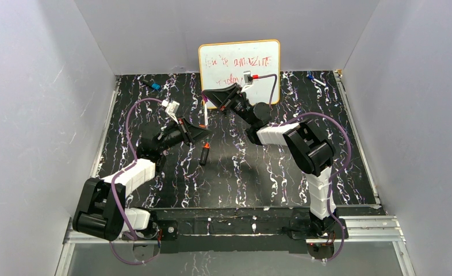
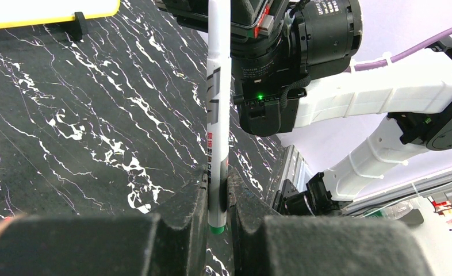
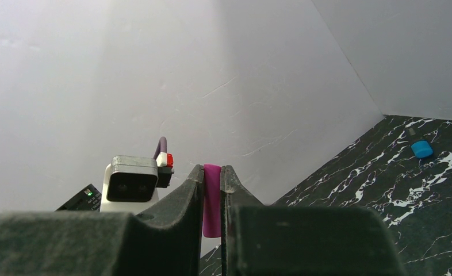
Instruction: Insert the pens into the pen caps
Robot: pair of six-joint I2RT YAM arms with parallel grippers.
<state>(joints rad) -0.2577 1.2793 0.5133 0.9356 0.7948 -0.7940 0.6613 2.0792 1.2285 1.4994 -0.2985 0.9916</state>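
The left gripper (image 2: 219,192) grasps a white pen (image 2: 218,115). The right gripper (image 3: 212,178) pinches a purple cap (image 3: 212,201). A black marker (image 1: 205,153) lies on the table (image 1: 241,172) between the arms.

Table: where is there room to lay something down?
The table is bare right of the right arm and along the near edge between it and the left arm. The middle is crowded: left gripper, right gripper and black marker.

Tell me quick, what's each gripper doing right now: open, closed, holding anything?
The left gripper is closed on a slim white pen.
The right gripper is closed on a purple cap.
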